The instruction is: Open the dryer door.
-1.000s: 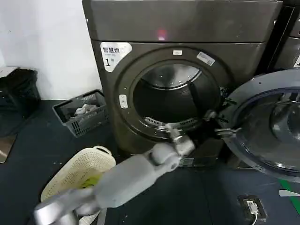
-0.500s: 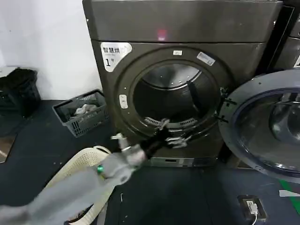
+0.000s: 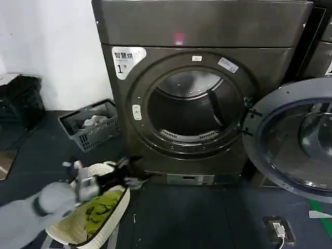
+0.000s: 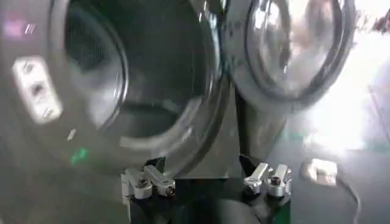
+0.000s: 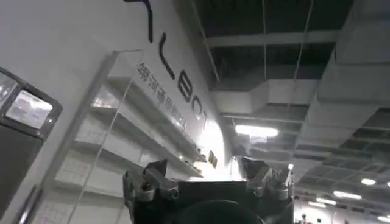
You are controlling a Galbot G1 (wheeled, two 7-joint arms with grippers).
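Dryer door (image 3: 293,142): one, swung fully open to the right of the drum mouth, hinged at the opening's right edge; light grey inner face toward the room, tinted glass in the middle.
Dryer (image 3: 199,88): one dark grey-brown front-loader, white sticker (image 3: 126,59) marked "1", one small red light (image 3: 179,38) lit; drum open and dark inside.
Second machine (image 3: 321,41): one, just to the right, behind the open door.
Baskets: two on the floor to the left; one grey crate (image 3: 91,124) by the wall, one cream basket (image 3: 98,207) nearer.
Left tool (image 3: 127,176): low, over the cream basket's rim, clear of the dryer, fingers apart and holding nothing.
Right tool (image 5: 207,179): pointed up at a ceiling; fingers spread, nothing between them.
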